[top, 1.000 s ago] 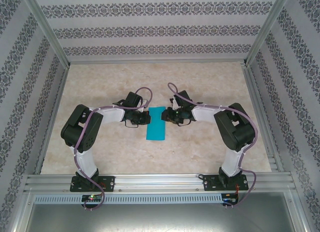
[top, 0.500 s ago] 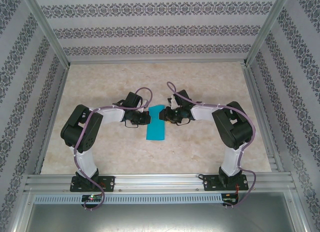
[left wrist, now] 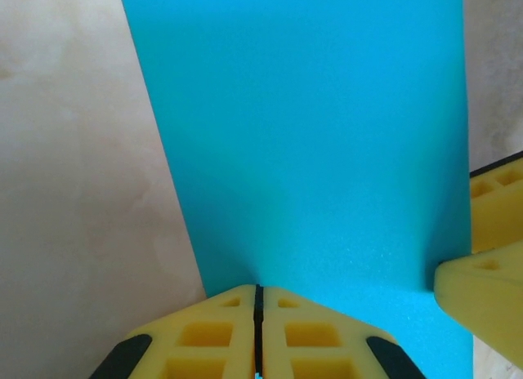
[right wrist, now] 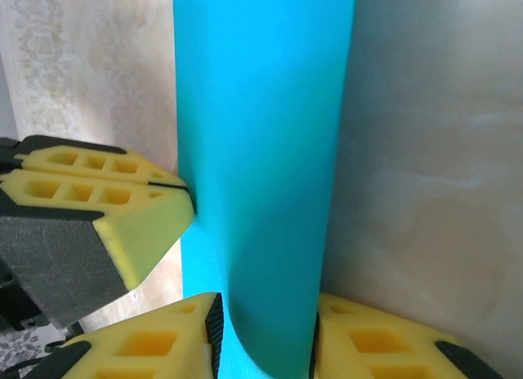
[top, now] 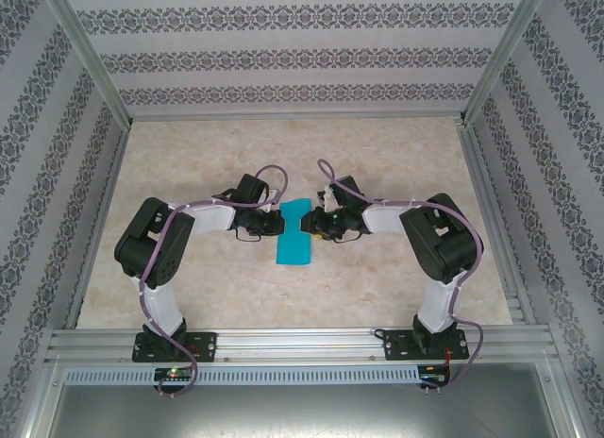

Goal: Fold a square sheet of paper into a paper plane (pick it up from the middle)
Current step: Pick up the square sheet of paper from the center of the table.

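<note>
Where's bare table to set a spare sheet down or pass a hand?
Bare: the far half of the table, between the back wall and the square sheet of paper; also the near strip between that sheet and the arm bases. Crowded: the centre, where the left end effector and right end effector meet at the sheet.

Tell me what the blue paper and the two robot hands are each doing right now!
square sheet of paper, a narrow blue strip lying on the table, one part curled up, not a plane yet.
left gripper, shut, pressing down on the sheet near its edge.
right gripper, partly closed around the curled-up part of the sheet.
</note>
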Robot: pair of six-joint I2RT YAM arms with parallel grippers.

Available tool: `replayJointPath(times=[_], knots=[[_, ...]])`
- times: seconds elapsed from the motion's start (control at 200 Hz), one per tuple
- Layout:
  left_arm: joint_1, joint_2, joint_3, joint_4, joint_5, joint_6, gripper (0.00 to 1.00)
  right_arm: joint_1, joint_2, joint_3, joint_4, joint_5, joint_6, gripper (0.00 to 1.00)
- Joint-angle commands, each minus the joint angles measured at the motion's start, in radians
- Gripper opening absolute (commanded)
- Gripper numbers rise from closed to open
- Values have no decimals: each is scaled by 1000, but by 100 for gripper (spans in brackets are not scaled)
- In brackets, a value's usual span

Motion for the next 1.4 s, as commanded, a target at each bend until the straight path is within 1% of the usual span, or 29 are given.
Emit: replayJointPath(times=[0.0, 0.15, 0.3, 0.44, 0.48, 0.654, 0.834, 0.954, 1.029, 1.154, 1.394], knots=[[2, 44, -63, -181, -67, 13, 12, 14, -26, -37, 71, -33, 39, 31], [2, 25, -61, -182, -49, 9, 15, 10, -23, -60, 137, -49, 73, 24], [2, 2, -51, -192, -34, 4, 17, 9, -40, -59, 137, -51, 77, 20], [2, -43, -40, -201, -15, -7, 22, 9, -45, -57, 142, -57, 79, 11], [1, -64, -34, -211, -15, -9, 24, 9, -45, -57, 145, -58, 82, 9], [9, -164, 7, -286, -35, 2, 41, 8, -73, -54, 157, -70, 94, 4], [33, -256, 15, -324, -28, -10, 54, 7, -110, -48, 173, -82, 117, 3], [56, -340, -15, -298, 22, -64, 60, 0, -141, -47, 209, -87, 154, 2], [72, -393, -42, -271, 56, -111, 62, -7, -158, -48, 246, -93, 188, 2], [97, -471, -98, -187, 118, -207, 65, -17, -180, -45, 295, -100, 240, 0], [103, -542, -192, -51, 203, -357, 67, -37, -205, -60, 412, -103, 340, 0]])
